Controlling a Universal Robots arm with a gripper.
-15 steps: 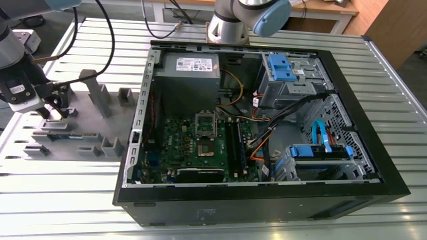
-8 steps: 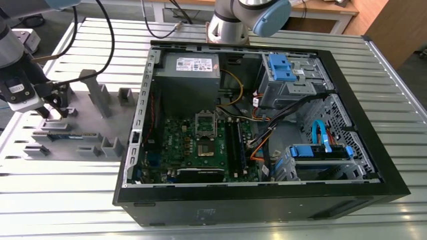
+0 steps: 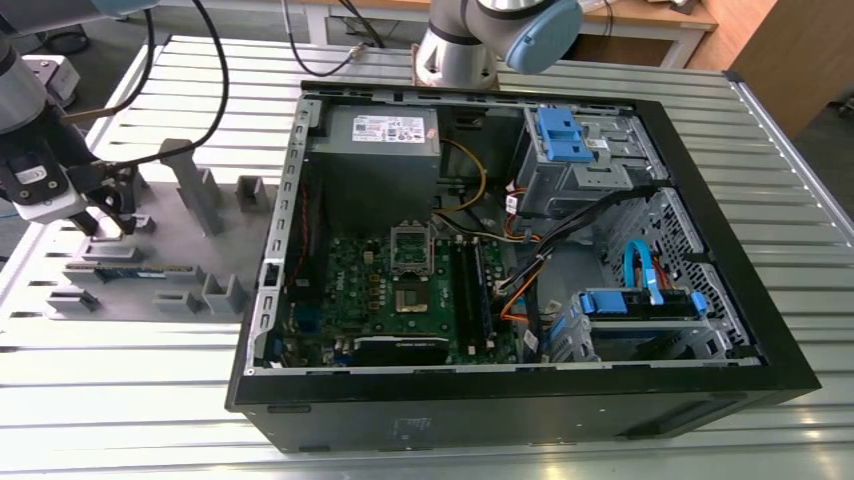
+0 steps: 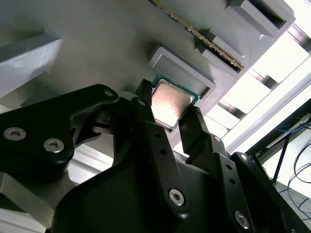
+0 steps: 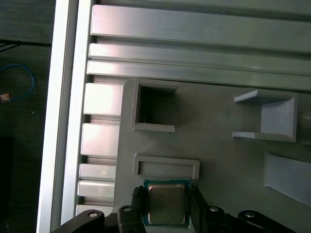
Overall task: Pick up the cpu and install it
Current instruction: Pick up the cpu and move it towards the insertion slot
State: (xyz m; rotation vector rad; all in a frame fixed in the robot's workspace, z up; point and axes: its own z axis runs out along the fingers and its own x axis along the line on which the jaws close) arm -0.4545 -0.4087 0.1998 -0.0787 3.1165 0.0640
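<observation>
Gripping cpu at the parts tray

Both wrist views: gripper fingers (image 5: pixel 138 198) closed on the cpu (image 5: pixel 166 204) at two opp. edges, just beside a shallow pocket (image 5: pixel 165 168) of the grey tray (image 3: pixel 174 235). Exterior view: gripper (image 3: pixel 104 215) over that tray, well apart from open computer case (image 3: pixel 747 300) w/ motherboard (image 3: pixel 400 295). Second wrist view adds memory stick (image 4: pixel 204 39).

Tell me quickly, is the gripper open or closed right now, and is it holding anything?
The gripper is closed on the cpu, clamping two opposite edges.
</observation>
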